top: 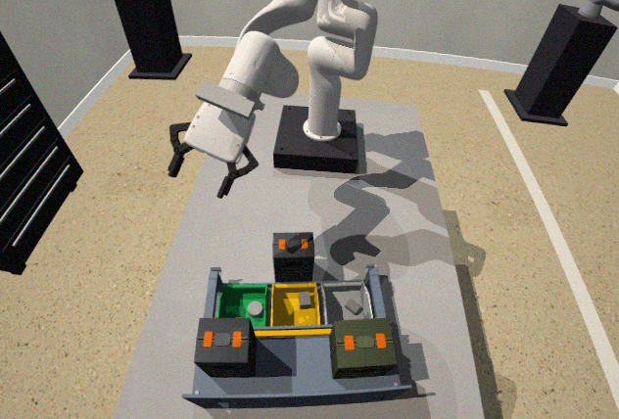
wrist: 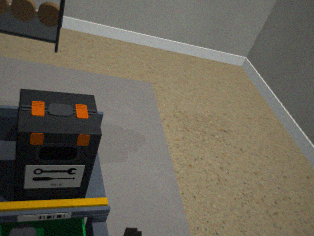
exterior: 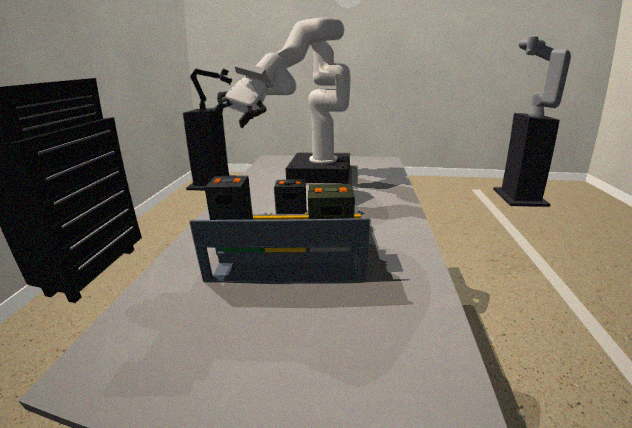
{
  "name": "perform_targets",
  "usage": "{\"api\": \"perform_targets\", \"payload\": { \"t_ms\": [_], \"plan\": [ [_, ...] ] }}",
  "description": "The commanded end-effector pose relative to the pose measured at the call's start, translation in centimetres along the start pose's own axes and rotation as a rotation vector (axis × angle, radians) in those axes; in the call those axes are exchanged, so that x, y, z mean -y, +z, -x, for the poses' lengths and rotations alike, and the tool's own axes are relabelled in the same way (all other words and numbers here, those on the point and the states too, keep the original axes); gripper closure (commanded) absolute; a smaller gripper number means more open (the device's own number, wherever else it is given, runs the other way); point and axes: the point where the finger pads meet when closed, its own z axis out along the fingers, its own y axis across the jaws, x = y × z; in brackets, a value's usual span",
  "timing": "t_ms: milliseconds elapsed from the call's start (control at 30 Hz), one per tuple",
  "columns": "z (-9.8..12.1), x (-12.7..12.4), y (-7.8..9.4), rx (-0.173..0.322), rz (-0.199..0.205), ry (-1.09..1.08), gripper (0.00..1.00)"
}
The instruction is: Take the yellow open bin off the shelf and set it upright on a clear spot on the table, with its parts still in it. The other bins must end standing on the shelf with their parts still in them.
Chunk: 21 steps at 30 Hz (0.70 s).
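The yellow open bin (top: 295, 303) stands in the middle of the shelf's lower level, between a green bin (top: 243, 301) and a grey bin (top: 347, 301). Each bin holds a grey part. The shelf (top: 297, 337) stands on the table; the exterior view shows its back (exterior: 281, 242). My gripper (top: 200, 174) is open and empty. It hangs high above the table's left edge near the arm's base, far from the shelf; it also shows in the exterior view (exterior: 235, 112). The wrist view shows no fingers clearly.
A black toolbox (top: 225, 346) and an olive toolbox (top: 362, 347) stand on the shelf top. Another black toolbox (top: 293, 256) stands on the table just behind the shelf. The wrist view shows a black toolbox (wrist: 56, 145). A black drawer cabinet (exterior: 56, 183) stands on the floor, left.
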Motion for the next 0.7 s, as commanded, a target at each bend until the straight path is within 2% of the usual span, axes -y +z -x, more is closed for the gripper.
{"api": "perform_targets", "payload": {
  "t_ms": [0,167,200,667],
  "plan": [
    [-0.2,-0.1,-0.1,-0.048,-0.111,0.0,0.0],
    [-0.2,-0.1,-0.1,-0.048,-0.111,0.0,0.0],
    [-0.1,0.1,0.0,0.002,0.003,0.007,0.0],
    [2.0,3.7,0.6,0.1,0.038,0.136,0.0]
  ]
}}
